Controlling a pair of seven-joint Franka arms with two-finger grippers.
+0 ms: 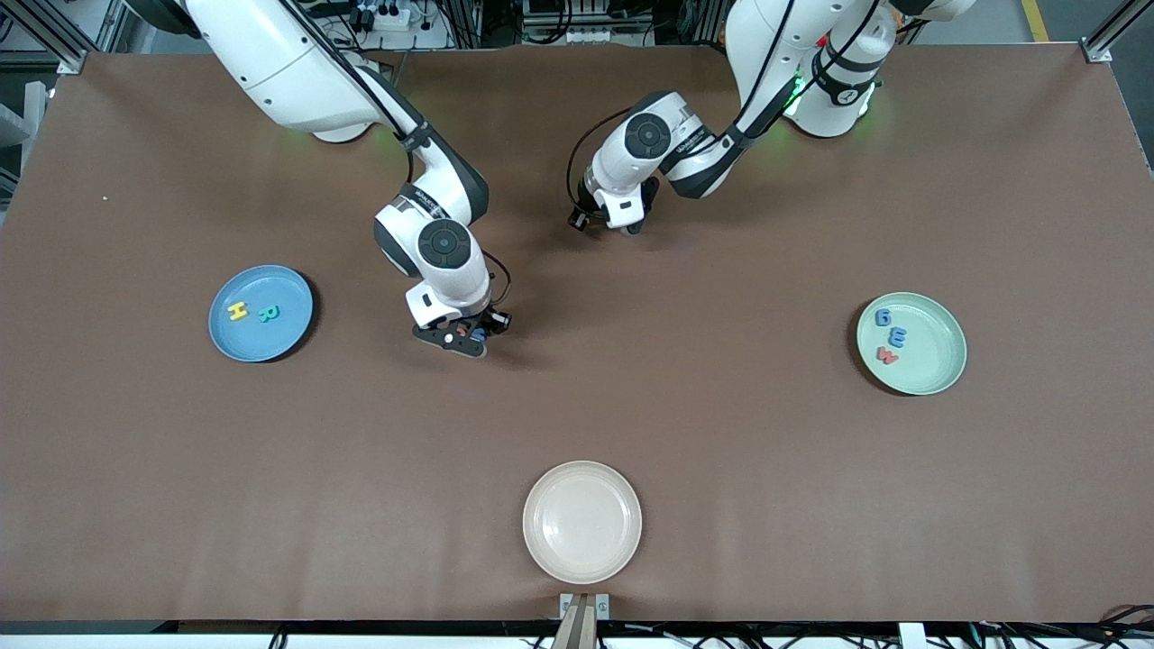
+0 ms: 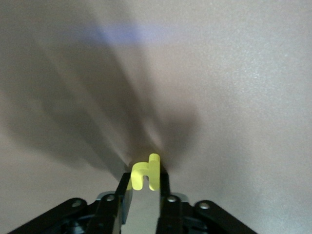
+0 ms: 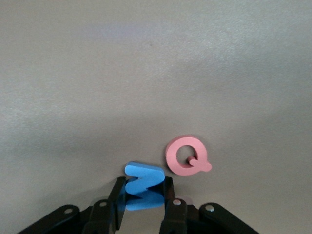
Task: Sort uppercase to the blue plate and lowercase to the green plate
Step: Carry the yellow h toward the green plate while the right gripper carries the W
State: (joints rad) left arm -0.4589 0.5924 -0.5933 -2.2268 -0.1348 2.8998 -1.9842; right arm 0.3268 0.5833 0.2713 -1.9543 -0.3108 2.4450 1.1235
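Closest to me, the cream plate (image 1: pixel 582 521) is sitting bare while I'm watching the right gripper (image 3: pixel 144 195), arm bent low mid-table, pinching the blue W (image 3: pixel 143 186) beside the red Q (image 3: pixel 187 155), and the left gripper (image 2: pixel 145 192), wrist angled down, clamping the yellow h (image 2: pixel 146 173).

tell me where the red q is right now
The red Q lies flat on the table mid-table, beside the blue W pinched in the right gripper.
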